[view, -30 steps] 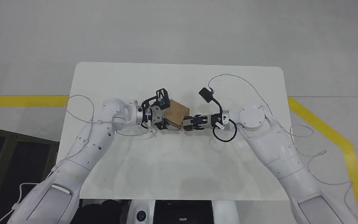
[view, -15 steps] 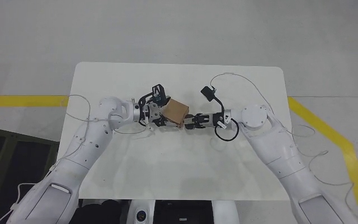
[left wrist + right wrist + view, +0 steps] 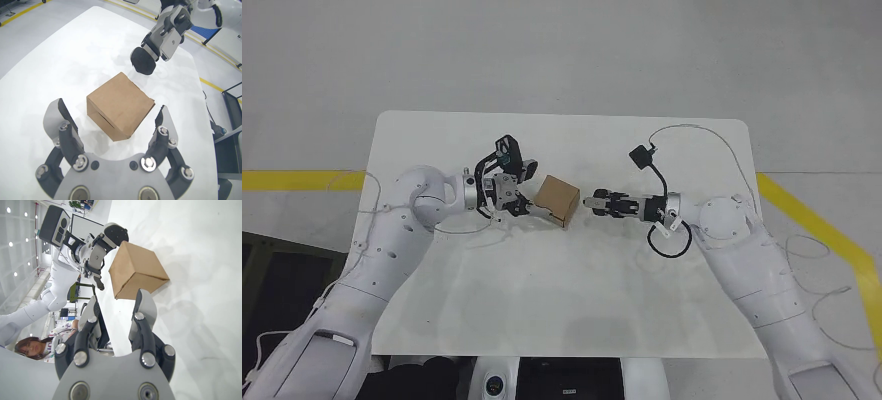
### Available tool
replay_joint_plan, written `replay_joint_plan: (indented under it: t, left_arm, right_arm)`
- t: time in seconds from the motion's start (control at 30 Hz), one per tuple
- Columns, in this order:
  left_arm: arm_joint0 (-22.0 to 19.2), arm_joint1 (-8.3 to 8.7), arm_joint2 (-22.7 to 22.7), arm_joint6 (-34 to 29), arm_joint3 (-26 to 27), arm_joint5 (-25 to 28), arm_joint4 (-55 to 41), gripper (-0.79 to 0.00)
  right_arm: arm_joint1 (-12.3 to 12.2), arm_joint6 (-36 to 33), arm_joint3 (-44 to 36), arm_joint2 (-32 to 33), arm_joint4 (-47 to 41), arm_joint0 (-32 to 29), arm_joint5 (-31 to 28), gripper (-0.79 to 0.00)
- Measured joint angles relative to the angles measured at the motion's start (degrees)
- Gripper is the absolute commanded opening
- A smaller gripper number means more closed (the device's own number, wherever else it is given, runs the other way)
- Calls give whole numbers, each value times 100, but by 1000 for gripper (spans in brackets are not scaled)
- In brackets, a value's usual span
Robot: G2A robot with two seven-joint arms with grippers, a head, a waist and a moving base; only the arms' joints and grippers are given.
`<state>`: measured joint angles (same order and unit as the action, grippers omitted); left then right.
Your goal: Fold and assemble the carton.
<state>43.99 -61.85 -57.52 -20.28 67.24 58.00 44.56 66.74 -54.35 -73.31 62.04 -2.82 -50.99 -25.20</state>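
Two grippers are seen from above, flanking the carton (image 3: 557, 201) at mid-frame on the white surface (image 3: 572, 290). The left gripper (image 3: 526, 193) is just left of it and the right gripper (image 3: 589, 202) just right. In the left wrist view, a dark slit is shown on the carton's near face. The left gripper's fingers are spread wide, with the carton ungripped between the tips. In the right wrist view, the right gripper's fingers are parted and empty, with the carton beyond them at upper centre.

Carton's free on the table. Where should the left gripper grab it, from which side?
Likely the carton by its two parallel side walls, straight in from the left gripper: its open fingers sit wider than those walls, slit face toward it.
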Motion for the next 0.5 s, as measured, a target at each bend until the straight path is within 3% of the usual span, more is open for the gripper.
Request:
replay_joint_plan:
  t: [0.3, 0.5]
  left_arm:
    - [-101, 169, -519, -509, -52, -246, -1461, 0]
    - [-159, 262, -889, -554, -19, -531, -1799, 0]
  right_arm:
    - [-134, 1135, 174, 619, 781, -189, -1304, 0]
    - [-240, 1906, 52, 1141, 1449, -350, -1691, 0]
